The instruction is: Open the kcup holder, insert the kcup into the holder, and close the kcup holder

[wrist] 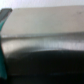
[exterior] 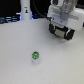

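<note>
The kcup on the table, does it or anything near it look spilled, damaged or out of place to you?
Nothing stands out. The kcup sits alone on the white table, intact as far as the blur allows, with nothing spilled. The gripper hangs apart from it, toward the exterior view's right.

Arm end and pincer [exterior: 64, 34]: white casing, black trim.

Exterior view: boxy white shells stacked at the wrist, edges rounded, dark seams between the blocks. Below the white casing sits a black lower section with pale grey patches on its face. Picture too blurred to make out screws. Wrist view: only smeared grey surface with a teal strip at one edge; cannot tell what part.
</note>
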Controlling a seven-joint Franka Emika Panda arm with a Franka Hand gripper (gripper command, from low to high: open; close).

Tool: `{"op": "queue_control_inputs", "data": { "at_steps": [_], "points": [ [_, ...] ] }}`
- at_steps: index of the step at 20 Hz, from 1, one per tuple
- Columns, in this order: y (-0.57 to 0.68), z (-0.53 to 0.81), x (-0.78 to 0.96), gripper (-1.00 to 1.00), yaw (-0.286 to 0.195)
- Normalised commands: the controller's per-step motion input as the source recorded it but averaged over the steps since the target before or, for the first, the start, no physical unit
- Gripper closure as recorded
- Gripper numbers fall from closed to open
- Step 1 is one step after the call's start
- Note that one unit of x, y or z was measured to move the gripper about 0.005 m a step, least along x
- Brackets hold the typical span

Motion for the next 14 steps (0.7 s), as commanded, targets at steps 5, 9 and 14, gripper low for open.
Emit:
{"op": "queue_control_inputs", "data": {
  "at_steps": [5,9,14],
  "points": [
    [-0.28,0.20,0.95,1.00,-0.079],
    [-0.30,0.20,0.94,1.00,-0.082],
    [-0.33,0.17,0.93,1.00,-0.080]
  ]
}}
